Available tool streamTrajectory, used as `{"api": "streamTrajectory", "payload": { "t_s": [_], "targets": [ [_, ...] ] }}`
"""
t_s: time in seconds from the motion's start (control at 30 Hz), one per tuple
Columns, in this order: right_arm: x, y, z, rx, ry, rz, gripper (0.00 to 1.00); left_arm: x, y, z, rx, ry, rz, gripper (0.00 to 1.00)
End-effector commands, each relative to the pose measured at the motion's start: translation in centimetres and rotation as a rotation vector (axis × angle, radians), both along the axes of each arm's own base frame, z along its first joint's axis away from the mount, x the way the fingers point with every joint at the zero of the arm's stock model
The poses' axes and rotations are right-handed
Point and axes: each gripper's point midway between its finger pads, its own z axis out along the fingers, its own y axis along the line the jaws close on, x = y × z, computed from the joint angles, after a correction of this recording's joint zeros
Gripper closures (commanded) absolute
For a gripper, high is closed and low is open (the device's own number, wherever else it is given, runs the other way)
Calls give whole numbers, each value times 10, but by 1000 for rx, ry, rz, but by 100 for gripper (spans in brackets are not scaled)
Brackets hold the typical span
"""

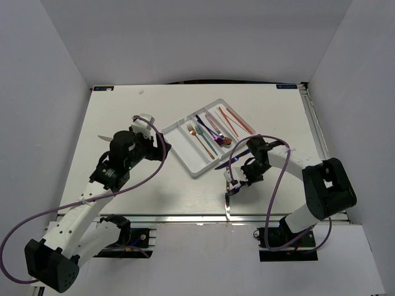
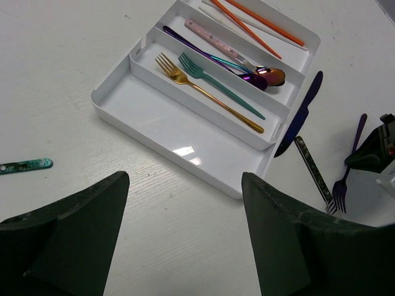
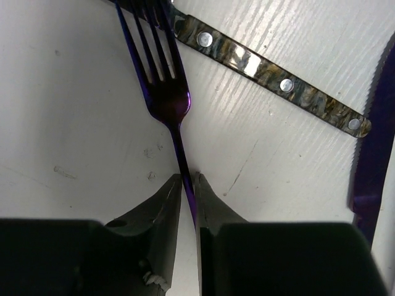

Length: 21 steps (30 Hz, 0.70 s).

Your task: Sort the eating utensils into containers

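Note:
The white tray [image 2: 162,122] lies slantwise mid-table, also in the top view [image 1: 185,150]. Its compartments hold a gold fork [image 2: 207,94], a teal fork [image 2: 225,89], purple-bowled spoons [image 2: 256,78] and orange chopsticks [image 2: 259,28]. The nearest compartment has nothing in it. Beside the tray on the table lie a blue knife [image 2: 302,114], a marbled-handle utensil [image 3: 271,74] and a purple fork [image 3: 163,92]. My right gripper [image 3: 188,179] is down on the table, shut on the purple fork's thin handle. My left gripper [image 2: 185,179] hangs open over bare table left of the tray.
A utensil with a teal marbled handle [image 2: 24,165] lies on the table to the left of the tray. White walls enclose the table on three sides. The right arm [image 1: 290,161] reaches in from the right, close to the tray's near corner.

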Motion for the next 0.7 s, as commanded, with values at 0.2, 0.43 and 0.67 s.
{"api": "streamTrajectory", "payload": {
  "t_s": [0.2,0.43,0.67],
  "targets": [
    [-17,-11,-5,-30,-10,46,90,0,8,8,5,-37,33,15],
    [-22,6,44,86,-19,44,95,1,10,10,5,-45,47,15],
    [-2,61,111,319,76,-196,100,1,14,15,2,-62,71,15]
  ]
}}
